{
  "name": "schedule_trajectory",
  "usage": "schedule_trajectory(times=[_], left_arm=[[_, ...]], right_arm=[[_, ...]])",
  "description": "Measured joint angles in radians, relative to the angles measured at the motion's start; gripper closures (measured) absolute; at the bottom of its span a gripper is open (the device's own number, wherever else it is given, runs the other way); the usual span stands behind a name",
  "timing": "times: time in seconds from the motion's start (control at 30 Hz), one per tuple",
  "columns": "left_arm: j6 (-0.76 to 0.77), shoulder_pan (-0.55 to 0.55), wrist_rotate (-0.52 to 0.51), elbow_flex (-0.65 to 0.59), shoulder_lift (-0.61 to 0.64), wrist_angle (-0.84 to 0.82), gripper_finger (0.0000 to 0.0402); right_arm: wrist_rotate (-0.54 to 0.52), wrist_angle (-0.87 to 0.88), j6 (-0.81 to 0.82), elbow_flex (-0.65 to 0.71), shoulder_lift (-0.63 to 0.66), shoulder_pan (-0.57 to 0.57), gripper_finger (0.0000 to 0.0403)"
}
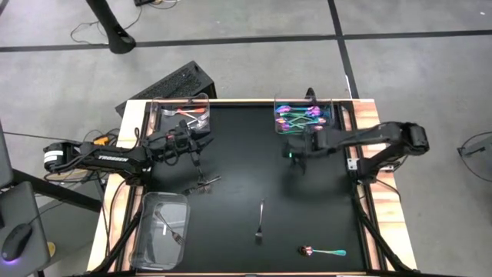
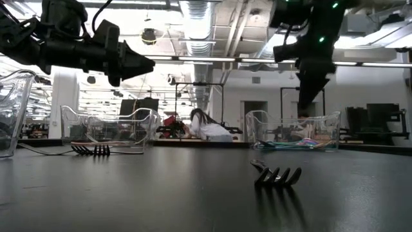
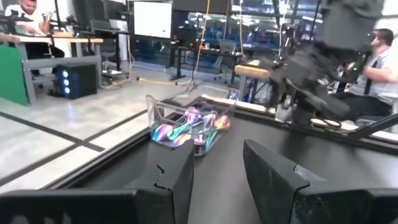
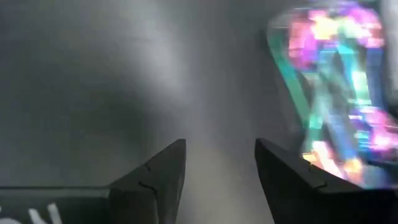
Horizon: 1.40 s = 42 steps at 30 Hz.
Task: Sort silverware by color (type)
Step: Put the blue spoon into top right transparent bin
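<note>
Three clear trays stand on the black mat. The far right one (image 1: pixel 301 117) holds iridescent silverware (image 3: pixel 186 124). Coppery pieces (image 1: pixel 191 114) lie in the far left tray, and a dark fork (image 1: pixel 171 231) lies in the near left tray (image 1: pixel 160 229). Flat on the mat lie a dark fork (image 1: pixel 203 183), another dark fork (image 1: pixel 260 221) and an iridescent spoon (image 1: pixel 323 251). My left gripper (image 3: pixel 214 174) hovers level by the far left tray, open, with nothing between its fingers. My right gripper (image 4: pixel 221 168) points down over the mat beside the iridescent tray, open and holding nothing.
A computer case stands off the table's far left corner. The mat's middle (image 1: pixel 246 161) is bare between the arms. In the low view, the nearer fork (image 2: pixel 277 174) rests with its tines arching up off the mat, and the other (image 2: pixel 93 149) lies farther back.
</note>
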State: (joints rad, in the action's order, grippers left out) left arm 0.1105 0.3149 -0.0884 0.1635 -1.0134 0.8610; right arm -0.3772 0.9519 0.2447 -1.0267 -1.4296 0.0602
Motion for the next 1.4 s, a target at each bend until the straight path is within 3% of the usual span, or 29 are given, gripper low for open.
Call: schedule_trajectory(times=[0.6, 0.77, 1.0, 1.2, 1.4], left_arm=[[0.038, -0.112, 0.03, 0.038, 0.0, 0.098, 0.0276], [0.067, -0.162, 0.03, 0.055, 0.0, 0.099, 0.0276], [0.047, -0.217, 0.01, 0.074, 0.0, 0.098, 0.0276], [0.034, -0.218, -0.047, 0.08, 0.0, 0.088, 0.0276], [0.06, -0.218, -0.054, 0.091, 0.0, 0.089, 0.0275]], right_arm=[[0.142, 0.051, 0.658, 0.0, 0.0, -0.573, 0.0203], [0.113, 0.009, 0.802, 0.0, -0.001, -0.694, 0.0203], [0.086, -0.076, 0.965, 0.0, -0.008, -0.816, 0.0204], [0.089, -0.148, 1.024, 0.0, -0.096, -0.901, 0.0211], [0.299, -0.231, 1.073, 0.0, -0.228, -0.925, 0.0224]])
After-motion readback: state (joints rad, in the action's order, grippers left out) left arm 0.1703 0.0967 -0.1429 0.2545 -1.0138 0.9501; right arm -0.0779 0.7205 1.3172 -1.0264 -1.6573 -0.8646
